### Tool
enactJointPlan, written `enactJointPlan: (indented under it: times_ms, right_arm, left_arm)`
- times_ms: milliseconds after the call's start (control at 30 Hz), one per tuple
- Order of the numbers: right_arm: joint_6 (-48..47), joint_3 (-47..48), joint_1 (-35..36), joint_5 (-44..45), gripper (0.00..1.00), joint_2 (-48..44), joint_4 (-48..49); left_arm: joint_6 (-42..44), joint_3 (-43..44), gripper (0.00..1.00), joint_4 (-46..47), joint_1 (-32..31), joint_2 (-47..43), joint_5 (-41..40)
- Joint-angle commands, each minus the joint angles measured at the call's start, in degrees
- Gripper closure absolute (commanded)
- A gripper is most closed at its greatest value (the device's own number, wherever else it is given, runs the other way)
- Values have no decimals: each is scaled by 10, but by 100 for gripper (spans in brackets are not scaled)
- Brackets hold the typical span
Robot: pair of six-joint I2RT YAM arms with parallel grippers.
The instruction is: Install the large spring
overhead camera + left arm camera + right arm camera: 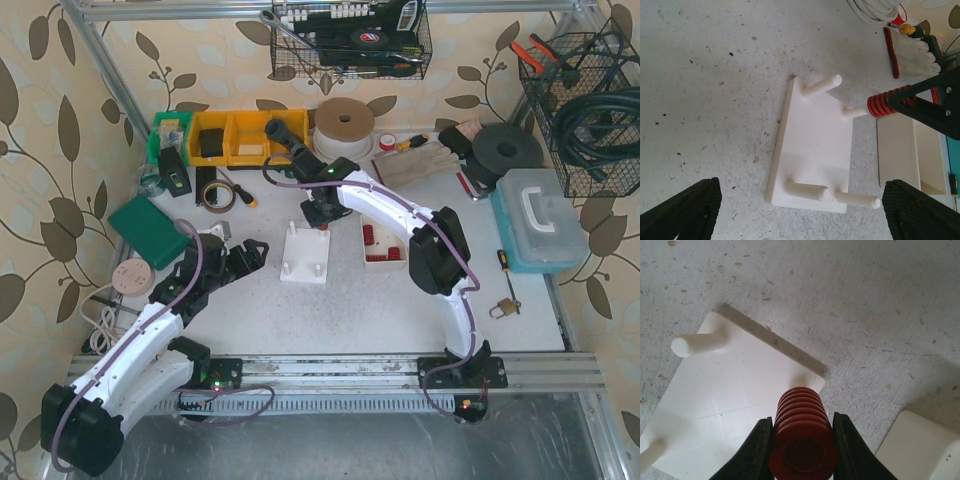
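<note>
A white base plate with several upright pegs lies mid-table; it also shows in the left wrist view and the right wrist view. My right gripper is shut on a large red spring above the plate's far right corner. In the left wrist view the spring sits at the tip of the far right peg, which enters it. My left gripper is open and empty, raised over the table at the plate's near edge, with its fingers wide either side.
A white tray with red springs lies right of the plate. A green box, a tape roll and yellow bins stand at the back left. A blue-lidded box and a padlock are at the right.
</note>
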Motion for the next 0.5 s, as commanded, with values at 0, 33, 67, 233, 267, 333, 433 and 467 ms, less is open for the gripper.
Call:
enactJointPlan:
  times_ms: [0,33,67,233,267,333,433,467]
  right_arm:
    - [-4,-15,-3,5,100,11,15]
    - [-3,-21,-3,3,100,10,20]
    - [-2,-27,-2,2,100,8,24]
    - [2,-59,0,-7,100,3,52]
    - [2,-64,0,-10,100,4,58]
    - [2,-68,0,-11,100,7,63]
    - [7,-67,1,-15,100,12,65]
    - [9,-67,1,-18,96,14,65]
  left_arm:
    - [-2,6,10,16,6,2,-9]
    - [-2,6,10,17,6,3,-8]
    - [-2,7,10,17,6,6,-7]
    - [-1,9,11,18,6,12,-4]
    - [-1,9,11,18,6,11,-4]
    - [0,9,11,18,6,10,-3]
    - [0,8,11,19,7,10,-3]
    - [0,8,11,19,7,10,-4]
